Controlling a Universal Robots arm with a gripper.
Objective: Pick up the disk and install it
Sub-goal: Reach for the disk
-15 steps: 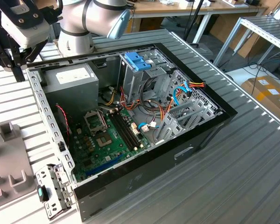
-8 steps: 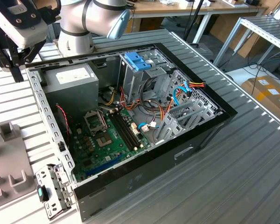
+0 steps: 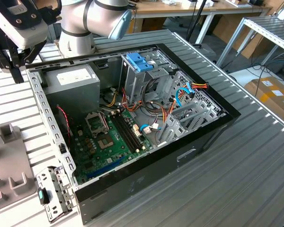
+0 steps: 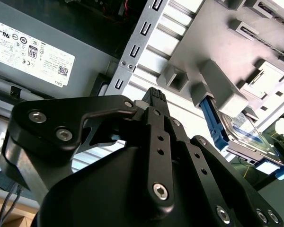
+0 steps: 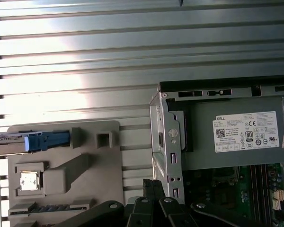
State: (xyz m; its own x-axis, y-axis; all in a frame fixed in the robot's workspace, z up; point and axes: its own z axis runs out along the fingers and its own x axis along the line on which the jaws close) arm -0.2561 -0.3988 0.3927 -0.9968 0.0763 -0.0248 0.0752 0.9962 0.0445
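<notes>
Start from the gripper (image 4: 154, 93): clenched shut on nothing, poised over the slatted table (image 5: 85, 47) just beside the grey fixture (image 5: 109, 161), on the side facing the open computer case (image 5: 173, 142). Treat this as the approach. Open wide before descending. Look across to the fixture's side away from the case for the disk (image 4: 246, 137), seated in a slot, blue rail (image 4: 212, 124) showing. Square up to its metal body, stay clear of the fixture's raised blocks, and avoid pinching the rail alone.
</notes>
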